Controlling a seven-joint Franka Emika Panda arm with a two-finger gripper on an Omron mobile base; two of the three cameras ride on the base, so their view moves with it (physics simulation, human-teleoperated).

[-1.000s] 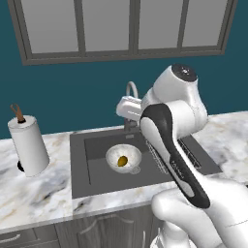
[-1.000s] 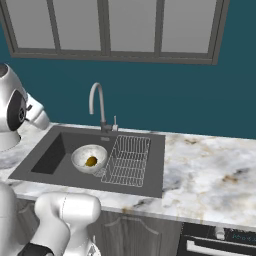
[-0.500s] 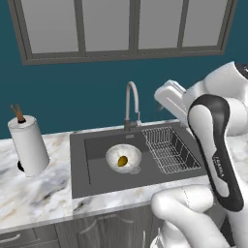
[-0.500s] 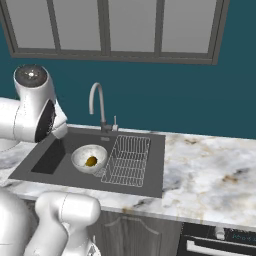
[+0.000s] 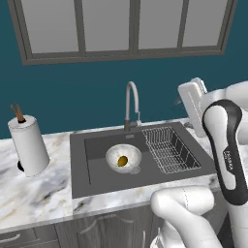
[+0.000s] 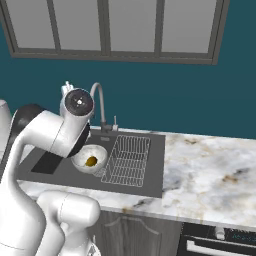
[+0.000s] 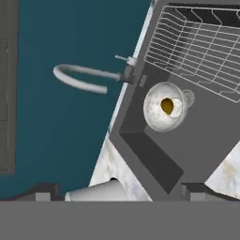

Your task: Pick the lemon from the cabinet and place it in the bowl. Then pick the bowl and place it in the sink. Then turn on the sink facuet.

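Observation:
The white bowl (image 5: 123, 159) stands in the dark sink (image 5: 97, 169) with the lemon (image 5: 122, 161) inside it, beside the wire rack (image 5: 169, 150). The silver gooseneck faucet (image 5: 131, 104) rises at the basin's back edge. My gripper (image 5: 190, 99) hangs high, to the right of the faucet and apart from it. In the hand view the gripper (image 7: 124, 189) is open with nothing between its fingertips (image 7: 44, 190); far below it lie the bowl (image 7: 163, 111), the lemon (image 7: 167, 106) and the faucet (image 7: 84, 77) with its small lever (image 7: 123, 58). The cabinet is below the counter.
A paper towel roll (image 5: 29, 145) stands on the marble counter (image 5: 34, 189) left of the sink. My arm's elbow (image 6: 77, 102) looms over the basin's left side in the right base view. A window (image 5: 126, 26) spans the teal wall. An oven front (image 6: 220, 245) sits at the lower right.
My arm has swung off the basin, up and toward the wire-rack side. The faucet, hidden behind it a second ago, now shows whole. Bowl and lemon stay in the sink.

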